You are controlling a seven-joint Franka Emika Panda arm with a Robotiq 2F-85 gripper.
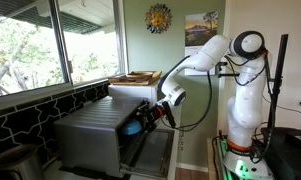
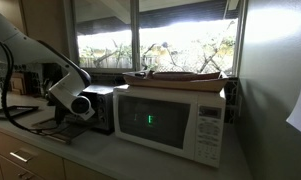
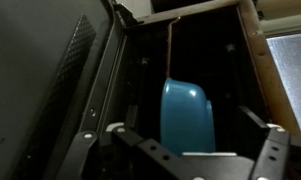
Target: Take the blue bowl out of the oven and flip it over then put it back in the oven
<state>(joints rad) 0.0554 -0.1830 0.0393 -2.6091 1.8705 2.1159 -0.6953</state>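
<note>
The blue bowl [image 3: 185, 112] lies upside down inside the dark interior of the oven [image 3: 100, 80]. In the wrist view, my gripper [image 3: 194, 132] is open, with its two fingers spread wide to either side of the bowl and not touching it. In an exterior view the bowl [image 1: 133, 127] shows as a blue patch at the mouth of the brushed-silver oven [image 1: 90, 135], with the gripper [image 1: 150, 116] right at it. In an exterior view the gripper [image 2: 74, 102] is in front of the oven [image 2: 102, 106] and the bowl is hidden.
A white microwave-like box [image 2: 175, 122] with a wooden tray [image 2: 180, 75] on top stands beside the oven on the counter [image 2: 110, 160]. Windows run behind the counter. The oven's drop-down door [image 1: 152, 150] hangs open below the gripper.
</note>
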